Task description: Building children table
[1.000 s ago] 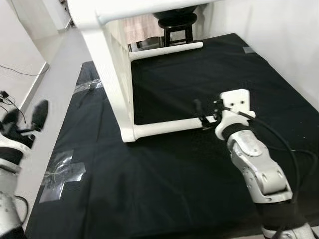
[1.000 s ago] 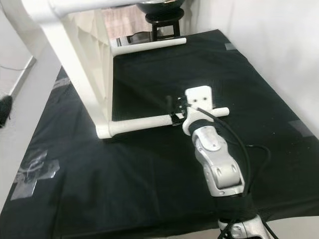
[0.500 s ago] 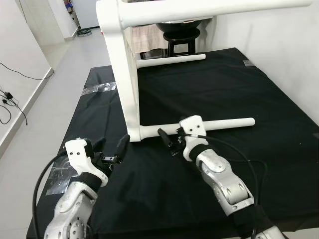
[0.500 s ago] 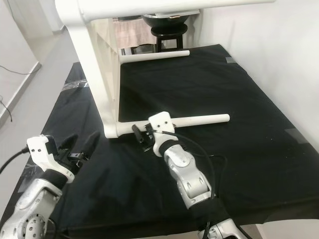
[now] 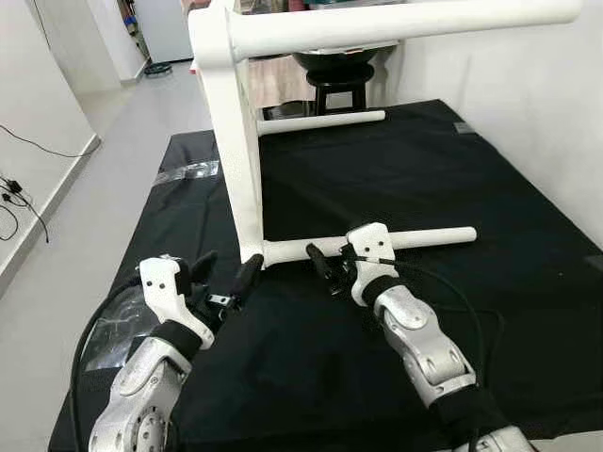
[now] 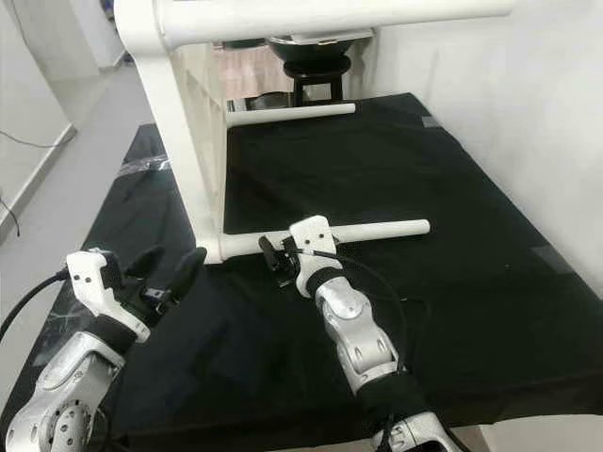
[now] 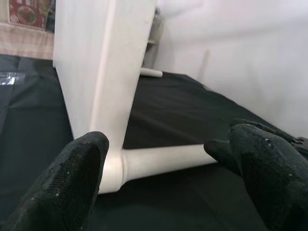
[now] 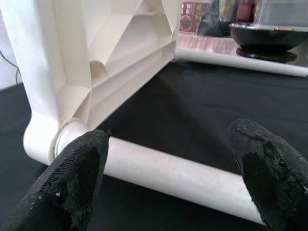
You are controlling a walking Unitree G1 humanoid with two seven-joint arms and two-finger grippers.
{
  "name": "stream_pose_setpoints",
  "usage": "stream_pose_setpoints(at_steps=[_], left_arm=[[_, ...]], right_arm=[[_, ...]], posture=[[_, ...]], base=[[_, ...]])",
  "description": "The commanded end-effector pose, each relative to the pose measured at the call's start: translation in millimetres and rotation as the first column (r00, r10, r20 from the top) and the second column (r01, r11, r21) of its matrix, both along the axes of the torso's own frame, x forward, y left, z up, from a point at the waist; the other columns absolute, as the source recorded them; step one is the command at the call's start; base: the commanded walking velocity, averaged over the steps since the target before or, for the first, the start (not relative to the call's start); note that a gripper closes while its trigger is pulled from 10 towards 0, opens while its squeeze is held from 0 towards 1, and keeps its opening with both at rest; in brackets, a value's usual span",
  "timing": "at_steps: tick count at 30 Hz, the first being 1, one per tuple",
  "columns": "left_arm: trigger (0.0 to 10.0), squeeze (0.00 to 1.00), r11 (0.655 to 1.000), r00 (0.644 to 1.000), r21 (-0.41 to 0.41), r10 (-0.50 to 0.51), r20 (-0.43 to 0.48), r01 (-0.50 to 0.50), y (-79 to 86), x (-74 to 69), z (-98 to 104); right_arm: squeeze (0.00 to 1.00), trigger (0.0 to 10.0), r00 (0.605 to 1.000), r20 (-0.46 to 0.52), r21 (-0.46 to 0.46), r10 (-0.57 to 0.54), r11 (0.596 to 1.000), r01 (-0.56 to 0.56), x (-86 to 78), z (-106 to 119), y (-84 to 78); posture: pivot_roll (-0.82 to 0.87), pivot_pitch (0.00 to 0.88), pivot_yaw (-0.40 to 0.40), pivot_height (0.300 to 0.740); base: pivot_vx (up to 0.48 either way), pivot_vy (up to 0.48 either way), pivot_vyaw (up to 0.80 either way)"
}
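Left gripper advanced toward table corner; no writing legible.

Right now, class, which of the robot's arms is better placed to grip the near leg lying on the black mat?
Probably right. The right gripper is open right beside the near leg, while the left gripper is open nearer the table's corner joint.

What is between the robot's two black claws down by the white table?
The white round table leg, where it joins the tabletop's corner, lies between the left gripper and right gripper, seen in the left eye view.
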State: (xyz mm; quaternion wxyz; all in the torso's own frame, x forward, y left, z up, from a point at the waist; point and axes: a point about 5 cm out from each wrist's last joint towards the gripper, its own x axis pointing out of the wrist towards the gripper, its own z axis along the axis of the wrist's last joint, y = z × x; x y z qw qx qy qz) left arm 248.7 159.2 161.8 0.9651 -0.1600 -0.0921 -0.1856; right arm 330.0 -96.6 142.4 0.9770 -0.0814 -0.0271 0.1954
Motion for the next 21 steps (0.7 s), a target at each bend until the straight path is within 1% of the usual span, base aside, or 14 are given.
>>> stream_pose_setpoints(at_steps=[1,6,12,17,21], left_arm=[[10.0,0.00,1.000,1.000,0.003,0.013,-0.008,-0.013,3.6,1.1,-3.1],[10.0,0.00,1.000,1.000,0.009,0.011,-0.010,-0.011,5.1,2.1,-3.6],[10.0,0.00,1.000,1.000,-0.001,0.021,-0.019,-0.021,8.1,6.1,-2.4],[10.0,0.00,1.000,1.000,-0.007,0.025,-0.019,-0.025,9.0,6.1,-2.7],[10.0,0.00,0.999,0.999,-0.015,0.045,-0.023,-0.046,12.4,6.8,-2.8]], right_arm=[[0.00,10.0,1.000,0.012,-0.002,-0.005,1.000,0.005,1.9,0.5,-2.4],[0.00,10.0,1.000,0.017,0.003,-0.006,1.000,0.006,3.0,0.0,-1.5],[0.00,10.0,1.000,0.019,0.012,-0.009,1.000,0.009,4.7,0.1,-2.1],[0.00,10.0,1.000,0.021,0.015,-0.008,1.000,0.008,5.2,0.2,-2.4],[0.00,10.0,1.000,0.026,0.017,-0.004,1.000,0.004,7.3,1.5,-2.1]], posture=[[-0.08,0.037,0.063,0.740],[-0.07,0.035,0.064,0.740],[-0.07,0.032,0.066,0.740],[-0.07,0.032,0.068,0.740],[-0.07,0.031,0.072,0.740]], base=[[0.000,-0.435,0.00],[0.000,-0.407,0.00],[0.000,0.000,0.00],[0.000,0.000,0.00],[0.000,0.000,0.00]])
